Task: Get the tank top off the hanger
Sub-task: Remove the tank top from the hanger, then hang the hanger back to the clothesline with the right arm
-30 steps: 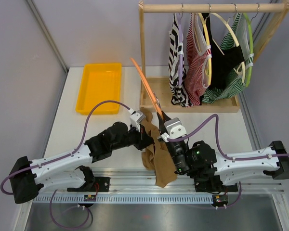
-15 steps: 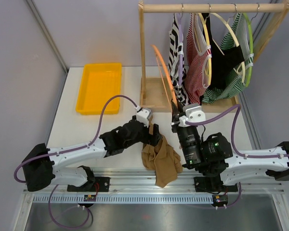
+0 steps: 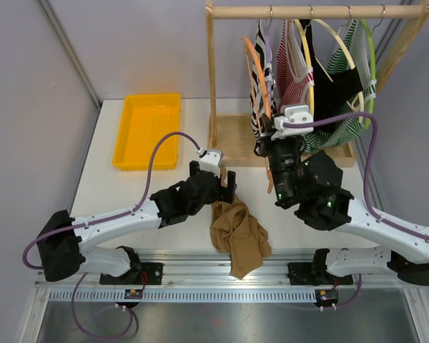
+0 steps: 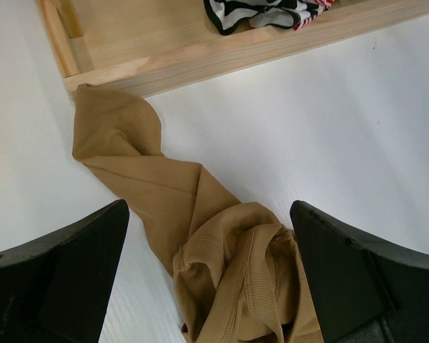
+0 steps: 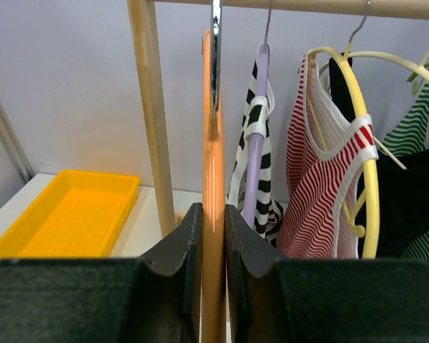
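The tan tank top [image 3: 237, 232] lies crumpled on the white table near the front edge, off the hanger. My left gripper [image 3: 216, 184] hovers just above its upper end, open, with nothing between the fingers; in the left wrist view the cloth [image 4: 200, 207] lies under the gripper [image 4: 209, 214]. My right gripper [image 5: 213, 214] is shut on the bare orange hanger [image 5: 213, 150]. It holds the hanger [image 3: 256, 78] upright near the left end of the rack's rail [image 3: 314, 12]. The metal hook [image 5: 216, 43] is still short of the rail.
Several garments hang on the wooden rack: a black-and-white one [image 3: 261, 86], a red striped one [image 3: 293, 93], a black one [image 3: 336, 89] and a green striped one [image 3: 354, 118]. The rack's base [image 3: 232, 136] stands behind the tank top. A yellow tray [image 3: 147, 130] sits at the back left.
My left gripper opened and let go of the tank top, which dropped onto the table. My right arm carried the orange hanger up and back toward the rail.
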`<state>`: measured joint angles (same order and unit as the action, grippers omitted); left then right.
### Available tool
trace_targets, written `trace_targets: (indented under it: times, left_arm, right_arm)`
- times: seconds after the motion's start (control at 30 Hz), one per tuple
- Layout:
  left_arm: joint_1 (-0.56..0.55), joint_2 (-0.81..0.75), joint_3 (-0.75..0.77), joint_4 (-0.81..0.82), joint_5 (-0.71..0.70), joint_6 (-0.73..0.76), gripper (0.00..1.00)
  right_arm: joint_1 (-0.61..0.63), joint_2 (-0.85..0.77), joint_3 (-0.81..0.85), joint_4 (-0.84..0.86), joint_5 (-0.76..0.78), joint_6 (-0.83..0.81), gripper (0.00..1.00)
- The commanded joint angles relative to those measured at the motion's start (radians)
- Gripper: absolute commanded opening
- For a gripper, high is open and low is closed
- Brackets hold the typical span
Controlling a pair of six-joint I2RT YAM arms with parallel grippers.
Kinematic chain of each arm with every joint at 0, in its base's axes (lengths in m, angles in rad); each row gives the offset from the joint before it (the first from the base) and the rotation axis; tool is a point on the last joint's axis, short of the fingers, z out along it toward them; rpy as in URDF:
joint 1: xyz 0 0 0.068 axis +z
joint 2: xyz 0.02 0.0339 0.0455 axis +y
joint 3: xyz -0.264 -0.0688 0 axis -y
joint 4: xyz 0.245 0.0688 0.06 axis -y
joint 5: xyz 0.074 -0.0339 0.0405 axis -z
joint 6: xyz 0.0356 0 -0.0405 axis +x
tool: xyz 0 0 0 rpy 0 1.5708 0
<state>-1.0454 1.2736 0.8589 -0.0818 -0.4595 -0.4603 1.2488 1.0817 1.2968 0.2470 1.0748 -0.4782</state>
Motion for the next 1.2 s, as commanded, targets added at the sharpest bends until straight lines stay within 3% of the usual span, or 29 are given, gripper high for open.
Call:
trace_targets:
  times: [0.0,0.6,1.17]
  left_arm:
    - [-0.004,-0.069,0.011,0.027,-0.06,0.026,0.99]
    - [-0.004,-0.299,-0.08,-0.018,-0.114,0.064,0.99]
    - [-0.004,-0.384,-0.1,-0.088,-0.171,0.064,0.99]
  right_arm:
    - [-0.064,0.073,0.12,-0.138,-0.137,0.127,0.0]
    - [-0.399,0.484,0.553,-0.278,-0.427,0.207,0.0]
    - [-0.554,0.96,1.225,-0.454,-0.564,0.222,0.0]
